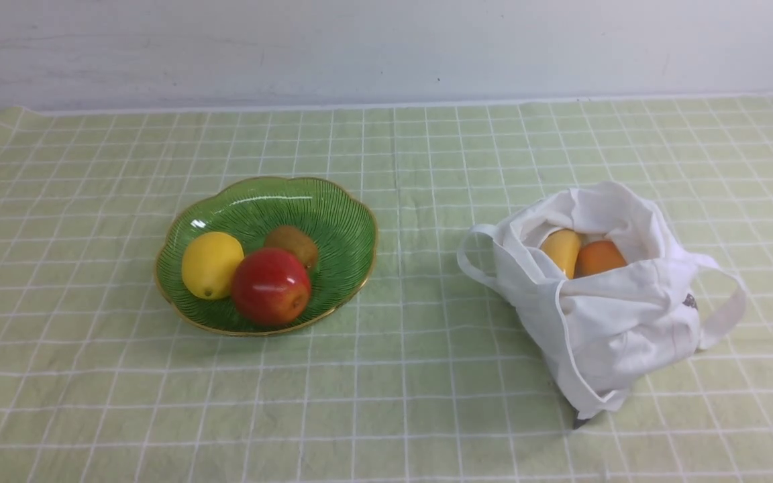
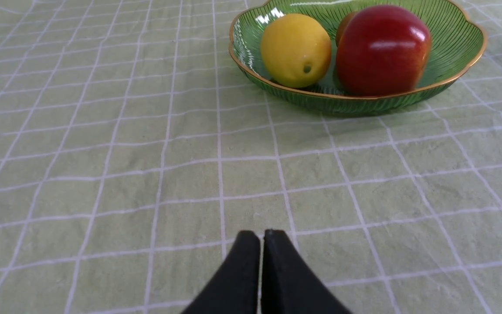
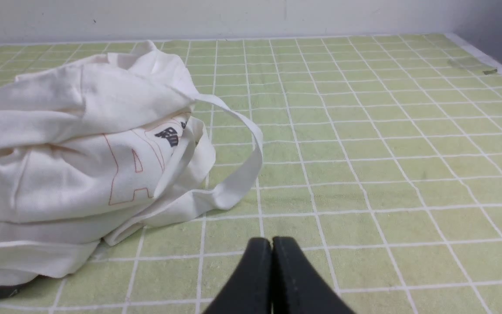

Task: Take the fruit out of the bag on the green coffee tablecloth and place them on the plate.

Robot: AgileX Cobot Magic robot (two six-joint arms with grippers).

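Note:
The white cloth bag [image 1: 601,302] [image 3: 72,165] sits on the right of the green tablecloth [image 1: 393,376]. Its mouth is open, and a yellow fruit [image 1: 562,249] and an orange fruit [image 1: 599,257] show inside. On the left, the green glass plate [image 1: 339,221] [image 2: 460,35] holds a yellow lemon [image 1: 211,264] [image 2: 295,49], a red apple [image 1: 270,286] [image 2: 382,49] and a brown kiwi [image 1: 292,243]. My left gripper [image 2: 262,233] is shut and empty, low over the cloth, short of the plate. Beside the bag, my right gripper [image 3: 272,240] is shut and empty. Neither arm shows in the front view.
A white wall [image 1: 386,47] runs behind the table's far edge. One bag handle [image 3: 242,174] loops out over the cloth toward my right gripper. The other handle [image 1: 474,258] points toward the plate. The tablecloth's right edge [image 3: 495,65] shows in the right wrist view.

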